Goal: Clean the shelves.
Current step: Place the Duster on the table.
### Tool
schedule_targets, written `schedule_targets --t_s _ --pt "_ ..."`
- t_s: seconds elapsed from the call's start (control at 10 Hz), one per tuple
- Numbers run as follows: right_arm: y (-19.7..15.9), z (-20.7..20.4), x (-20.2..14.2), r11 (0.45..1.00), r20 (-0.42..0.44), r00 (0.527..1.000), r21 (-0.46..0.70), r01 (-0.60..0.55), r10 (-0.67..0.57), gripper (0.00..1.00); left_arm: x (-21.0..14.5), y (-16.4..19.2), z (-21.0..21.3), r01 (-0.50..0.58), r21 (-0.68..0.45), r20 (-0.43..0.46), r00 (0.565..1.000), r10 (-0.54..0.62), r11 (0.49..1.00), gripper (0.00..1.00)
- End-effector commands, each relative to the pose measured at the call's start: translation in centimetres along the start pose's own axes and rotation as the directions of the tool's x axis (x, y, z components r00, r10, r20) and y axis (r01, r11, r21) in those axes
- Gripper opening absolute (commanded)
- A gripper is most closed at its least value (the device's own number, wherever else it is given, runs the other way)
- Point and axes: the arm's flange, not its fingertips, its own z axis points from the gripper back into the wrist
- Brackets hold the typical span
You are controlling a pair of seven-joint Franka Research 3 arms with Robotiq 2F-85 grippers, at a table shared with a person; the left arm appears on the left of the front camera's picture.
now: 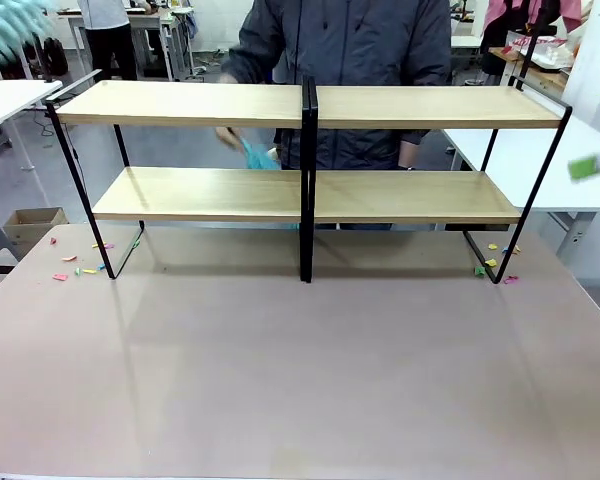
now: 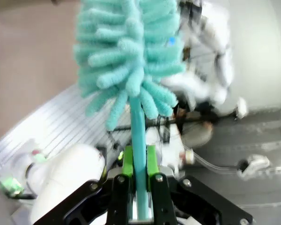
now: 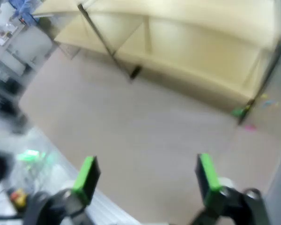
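Observation:
The shelves stand across the far half of the table, two light-wood boards in a black frame with a central upright. My left gripper is shut on the handle of a teal fluffy duster. The duster's blurred head shows at the top left of the front view, above and left of the shelves. My right gripper is open and holds nothing, high over the table with the shelves ahead of it. Its blurred green pad shows at the right edge. Behind the shelves, a person's hand is by a smooth teal thing between the two boards.
Small coloured paper scraps lie on the brown table by the shelves' left foot, and more scraps by the right foot. A cardboard box sits on the floor at left. White tables flank both sides.

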Motion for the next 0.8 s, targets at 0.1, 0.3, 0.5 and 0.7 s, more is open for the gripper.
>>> schedule_targets --t_s 0.1,0.3,0.5,0.7 --pt "-2.9 -1.5 -1.8 0.872 -0.135 0.884 0.152 0.465 -0.448 1.00 3.2 1.4 -6.3 0.143 -0.099 -0.395 0.903 -0.170 0.985 0.13" --pt "-3.3 -3.2 -2.5 0.805 -0.180 0.818 0.154 0.573 -0.547 1.00 5.2 4.0 -12.0 0.096 -0.092 -0.532 0.837 -0.130 0.991 0.13" --pt "-4.2 -3.2 -3.3 0.848 -0.191 0.863 0.180 0.499 -0.468 1.00 6.9 8.9 -18.2 0.067 -0.065 -0.599 0.795 -0.092 0.996 0.13" --pt "-4.2 -3.2 -3.3 0.848 -0.191 0.863 0.180 0.499 -0.468 1.00 8.1 13.5 -22.0 0.161 0.120 -0.523 0.849 -0.076 0.980 0.13"
